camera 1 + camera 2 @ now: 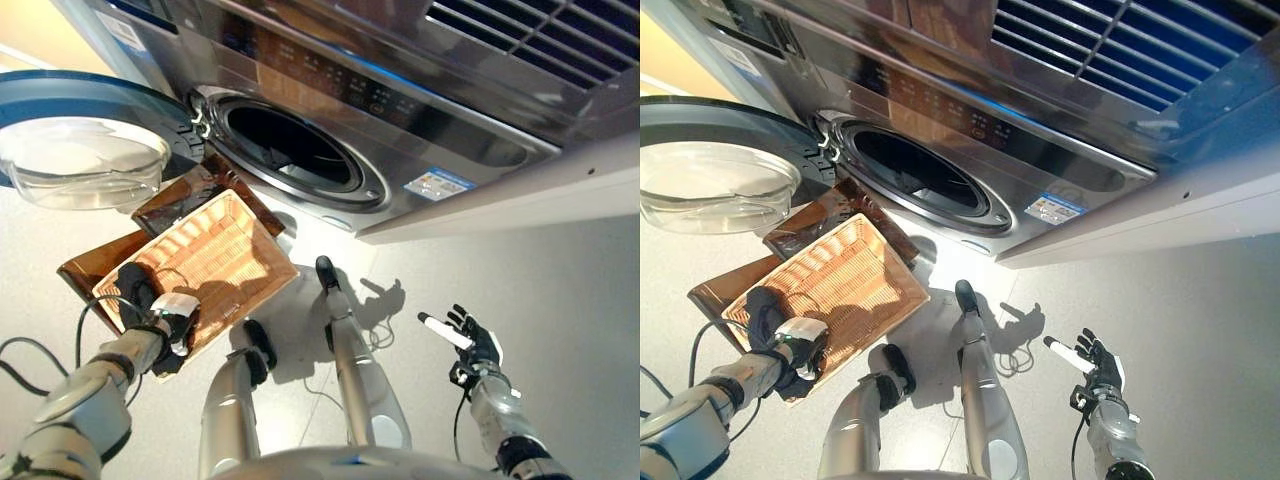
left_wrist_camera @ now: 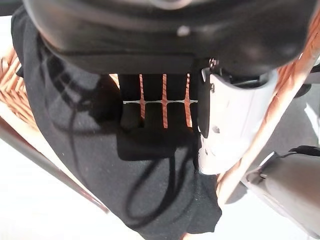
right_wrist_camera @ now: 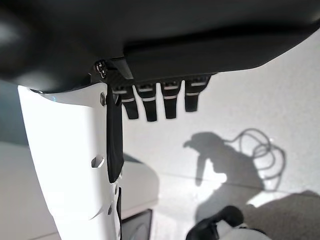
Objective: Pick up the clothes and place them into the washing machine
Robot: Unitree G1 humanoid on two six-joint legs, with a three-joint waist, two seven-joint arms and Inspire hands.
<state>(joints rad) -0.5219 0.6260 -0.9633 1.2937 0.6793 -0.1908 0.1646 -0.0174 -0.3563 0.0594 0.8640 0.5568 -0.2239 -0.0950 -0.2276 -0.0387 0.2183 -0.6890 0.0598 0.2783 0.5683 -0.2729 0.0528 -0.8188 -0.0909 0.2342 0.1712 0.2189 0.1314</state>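
The left hand point(image 1: 168, 318) sits at the near corner of the wicker basket point(image 1: 225, 250), its fingers curled down into a black garment point(image 1: 135, 285) that lies bunched over the basket's near rim. In the left wrist view the fingers point(image 2: 155, 107) press into the dark cloth point(image 2: 100, 170), with the white-covered thumb point(image 2: 230, 125) alongside the basket's edge, so the hand is grasping the garment. The basket rests tilted on a brown tray point(image 1: 95, 265) on the floor, just in front of the washing machine point(image 1: 400, 110). The machine's round door point(image 1: 85, 140) is swung wide to the left, and the drum opening point(image 1: 290, 150) stands dark and uncovered. The right hand point(image 1: 470, 340) hangs well apart on the right, over the pale floor point(image 1: 560, 270), its fingers spread and relaxed, holding nothing
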